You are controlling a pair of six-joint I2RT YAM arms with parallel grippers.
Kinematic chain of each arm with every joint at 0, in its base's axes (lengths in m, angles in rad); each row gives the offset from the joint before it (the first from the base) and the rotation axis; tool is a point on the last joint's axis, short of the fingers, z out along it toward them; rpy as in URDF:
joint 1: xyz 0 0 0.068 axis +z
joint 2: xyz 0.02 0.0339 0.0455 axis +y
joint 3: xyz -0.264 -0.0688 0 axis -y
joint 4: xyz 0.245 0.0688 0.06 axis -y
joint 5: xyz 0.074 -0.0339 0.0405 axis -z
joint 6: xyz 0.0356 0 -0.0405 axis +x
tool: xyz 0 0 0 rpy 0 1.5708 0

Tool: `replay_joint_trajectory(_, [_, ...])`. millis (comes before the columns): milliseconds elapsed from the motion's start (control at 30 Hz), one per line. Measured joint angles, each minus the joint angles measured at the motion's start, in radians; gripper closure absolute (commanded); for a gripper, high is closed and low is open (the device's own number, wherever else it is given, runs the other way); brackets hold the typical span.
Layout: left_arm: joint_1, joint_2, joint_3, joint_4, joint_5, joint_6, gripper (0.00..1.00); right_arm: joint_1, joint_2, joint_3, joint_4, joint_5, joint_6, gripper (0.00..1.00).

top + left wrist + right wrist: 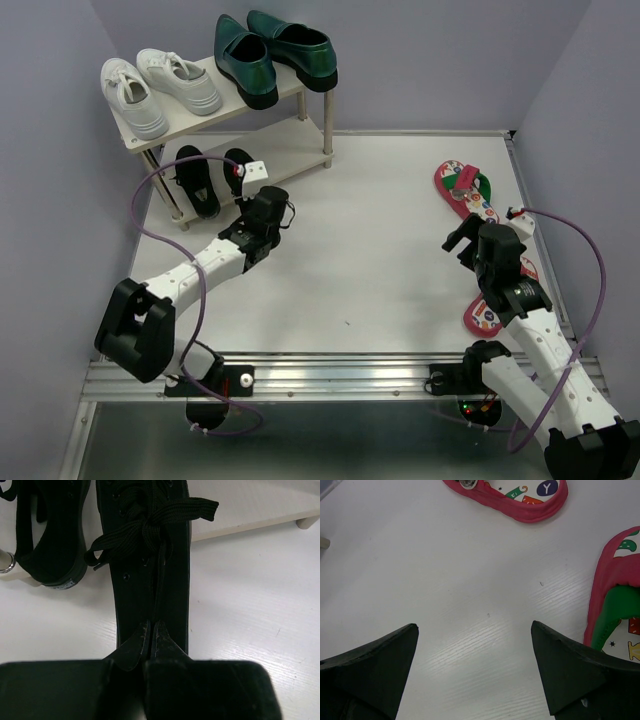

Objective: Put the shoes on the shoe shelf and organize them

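Firstly, the shoe shelf (200,122) stands at the far left of the bench (370,250), with the black shoes at its lower tier. They look light and soft, with laced uppers on thin flat soles, so the heel rim seems the natural place to pinch. The left hand (152,630) is at the heel of one black shoe (150,565), its partner (50,535) alongside. The fingers are pressed fully together, and whether they catch the rim I cannot tell. On the top tier the green loafers (275,55) look glossy, stiffer and probably slick. Further right, the far flip-flop (466,190) and the near flip-flop (620,580) lie on the bench, red, printed and likely floppy; the sole edge or strap suits best. The right hand (474,626) hovers between them, spread wide and empty
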Motion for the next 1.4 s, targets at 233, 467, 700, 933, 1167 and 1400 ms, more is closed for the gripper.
replay_joint_trajectory(233, [0.056,0.050,0.038,0.023,0.034,0.022,1.00,0.000,-0.001,0.000,0.000,0.000,0.000,0.00])
replay_joint_trajectory(467, [0.111,0.089,0.081,0.037,0.074,0.069,1.00,0.000,-0.021,0.000,0.000,0.000,-0.004,0.00])
replay_joint_trajectory(700, [0.156,0.128,0.103,0.051,0.129,0.100,1.00,0.000,-0.021,0.000,0.000,0.000,-0.005,0.00])
replay_joint_trajectory(933, [0.202,0.184,0.125,0.060,0.208,0.134,1.00,0.000,-0.019,0.000,0.000,0.000,-0.008,0.00])
replay_joint_trajectory(1167, [0.254,0.200,0.144,0.068,0.262,0.161,1.00,0.000,-0.022,0.000,0.000,0.001,-0.009,0.00])
replay_joint_trajectory(1400, [0.299,0.240,0.182,0.087,0.283,0.180,1.00,0.000,-0.021,0.000,-0.001,0.002,-0.008,0.00])
